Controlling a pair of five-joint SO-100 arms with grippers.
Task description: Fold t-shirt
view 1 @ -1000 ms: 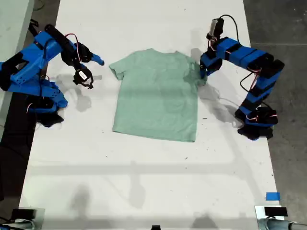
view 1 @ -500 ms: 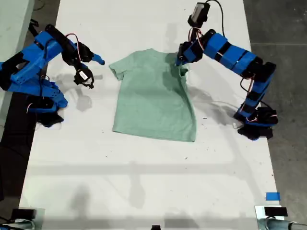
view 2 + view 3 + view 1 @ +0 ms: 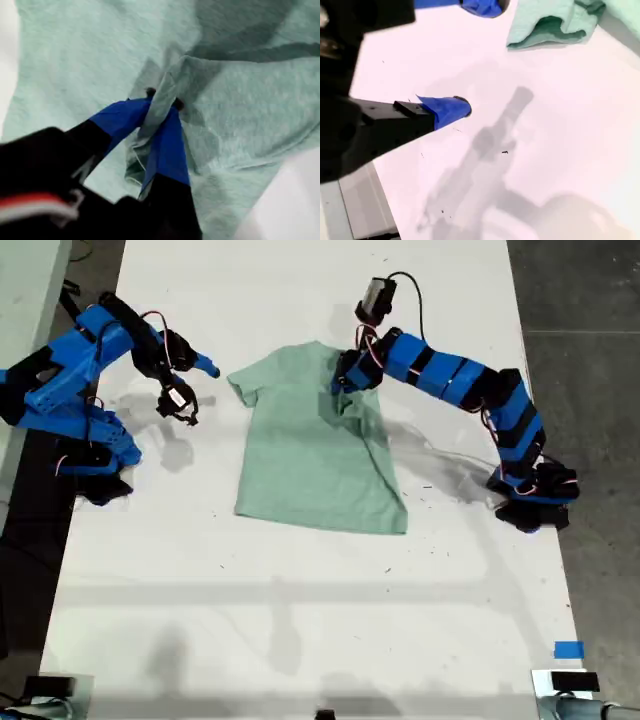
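A pale mint-green t-shirt [image 3: 318,450] lies on a white surface [image 3: 300,620], collar toward the far edge in the exterior view. My first hand [image 3: 162,102] reaches in from the exterior view's right and pinches a fold of the shirt's cloth between its blue fingers [image 3: 167,150], lifting one sleeve side over the chest. My second hand [image 3: 470,55], on the exterior view's left, hovers above bare surface beside the other sleeve, jaws spread wide and holding nothing.
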